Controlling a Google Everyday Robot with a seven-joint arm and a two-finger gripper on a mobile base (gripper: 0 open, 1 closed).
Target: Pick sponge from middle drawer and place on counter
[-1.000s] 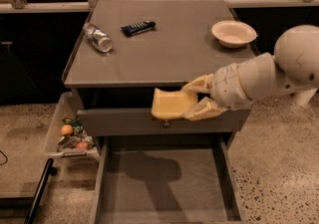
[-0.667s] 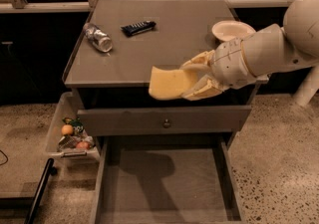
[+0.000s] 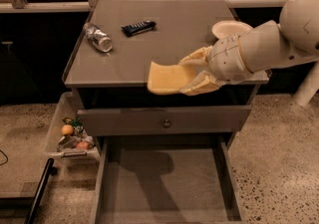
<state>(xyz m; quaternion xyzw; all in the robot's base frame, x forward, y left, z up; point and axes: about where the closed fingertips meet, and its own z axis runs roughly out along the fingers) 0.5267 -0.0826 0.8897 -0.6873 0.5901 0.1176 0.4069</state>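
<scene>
The pale yellow sponge (image 3: 167, 77) is held in my cream gripper (image 3: 192, 74), which is shut on its right end. The sponge hangs in the air over the front edge of the grey counter (image 3: 144, 44), slightly bent. My white arm reaches in from the right. Below, the middle drawer (image 3: 164, 183) is pulled out, its flat grey floor bare and shadowed. A grey drawer front with a small knob (image 3: 166, 124) sits above it.
On the counter lie a clear plastic bottle (image 3: 98, 37), a dark snack bar (image 3: 138, 28) and a white bowl (image 3: 230, 29) partly behind my arm. A clear bin of snacks (image 3: 70, 133) stands at the cabinet's left. A dark pole (image 3: 40, 193) lies on the floor.
My gripper has lifted the sponge upward from in front of the drawer front to the height of the counter's front edge, and my arm has risen with it.
</scene>
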